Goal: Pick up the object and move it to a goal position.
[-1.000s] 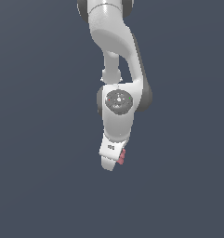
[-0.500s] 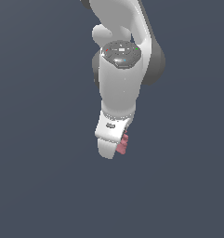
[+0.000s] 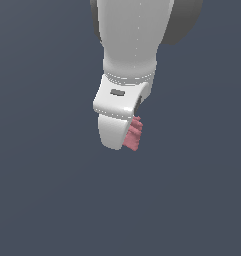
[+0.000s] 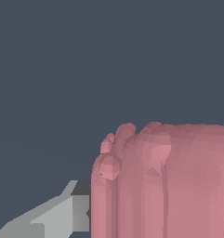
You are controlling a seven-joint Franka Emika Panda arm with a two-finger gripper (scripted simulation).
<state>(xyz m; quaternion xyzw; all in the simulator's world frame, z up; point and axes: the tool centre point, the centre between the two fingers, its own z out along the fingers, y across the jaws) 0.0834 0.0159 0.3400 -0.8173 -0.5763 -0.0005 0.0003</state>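
A: Object (image 3: 133, 134) status? Where is it?

B: Pink-red ribbed lump, sitting at the tip of the white gripper (image 3: 123, 137), poking out on the exterior view's right side. Nothing but flat grey-blue background (image 3: 42, 190) around it.

A: Grip?

B: Clamped on it. Wrist view: object (image 4: 164, 181) fills the near field, one grey finger (image 4: 62, 216) pressed against its side. Other finger is hidden behind the lump.
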